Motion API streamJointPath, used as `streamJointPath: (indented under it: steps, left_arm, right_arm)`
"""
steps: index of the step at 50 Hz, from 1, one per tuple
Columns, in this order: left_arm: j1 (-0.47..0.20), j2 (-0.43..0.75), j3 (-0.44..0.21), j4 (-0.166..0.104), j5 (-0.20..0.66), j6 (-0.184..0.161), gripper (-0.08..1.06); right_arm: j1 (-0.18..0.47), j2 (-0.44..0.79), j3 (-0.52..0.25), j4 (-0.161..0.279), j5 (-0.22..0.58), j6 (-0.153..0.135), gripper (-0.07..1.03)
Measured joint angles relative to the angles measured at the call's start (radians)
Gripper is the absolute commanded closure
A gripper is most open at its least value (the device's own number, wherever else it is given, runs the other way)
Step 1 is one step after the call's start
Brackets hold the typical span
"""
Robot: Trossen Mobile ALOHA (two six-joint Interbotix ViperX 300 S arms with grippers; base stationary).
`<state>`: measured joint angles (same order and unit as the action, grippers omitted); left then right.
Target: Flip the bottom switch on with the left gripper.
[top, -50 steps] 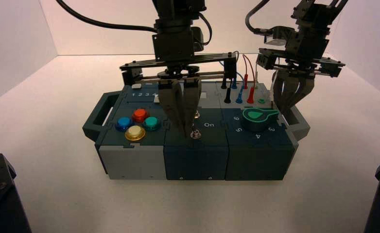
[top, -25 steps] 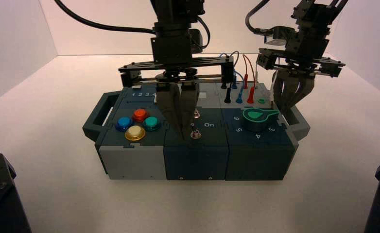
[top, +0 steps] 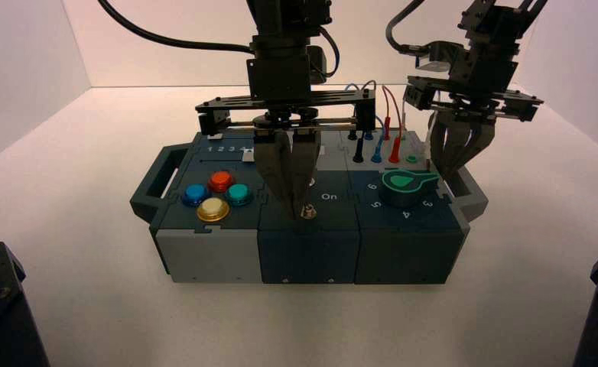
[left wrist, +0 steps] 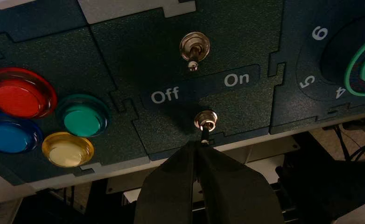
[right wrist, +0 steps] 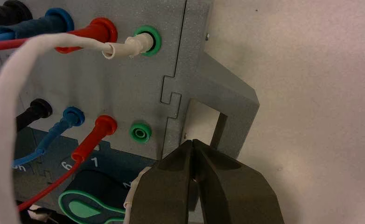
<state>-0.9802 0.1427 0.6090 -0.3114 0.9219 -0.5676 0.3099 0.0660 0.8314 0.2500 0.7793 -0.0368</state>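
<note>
Left claw (left wrist: 198, 148) stands over the middle panel of the box (top: 204, 264), fingers pressed together, holding nothing, tips touching the lever of the bottom switch (left wrist: 205, 122). That switch sits just below the "Off"/"On" label, nearest the box's front edge. Right claw (right wrist: 193, 147) hangs closed and empty beside the box's right handle (right wrist: 227, 100).

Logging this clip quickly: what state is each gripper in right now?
Left gripper: shut, holding nothing, tips at the bottom switch.
Right gripper: shut, holding nothing, parked by the box's right handle.
</note>
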Motion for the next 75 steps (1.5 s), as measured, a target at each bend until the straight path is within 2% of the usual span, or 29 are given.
streamJointPath:
  steps: [12, 20, 41, 59, 75]
  left_arm:
    - [0.000, -0.049, 0.046, 0.002, 0.006, -0.003, 1.01]
    - [0.002, -0.052, 0.051, 0.003, -0.008, -0.003, 1.01]
    - [0.017, -0.026, 0.018, 0.038, -0.011, -0.003, 1.01]
    - [0.023, -0.025, 0.018, 0.043, -0.009, -0.003, 1.01]
    - [0.023, 0.006, -0.008, 0.043, -0.008, -0.002, 1.01]
  right_arm:
    - [0.002, -0.002, 0.000, -0.002, 0.002, 0.000, 0.99]
    - [0.002, -0.002, 0.000, -0.002, 0.002, 0.000, 0.99]
    - [0.002, -0.002, 0.000, -0.002, 0.002, 0.000, 0.99]
    - [0.002, 0.000, 0.000, -0.006, 0.002, 0.000, 0.99]
    - [0.003, 0.000, 0.000, -0.006, 0.002, 0.000, 0.99]
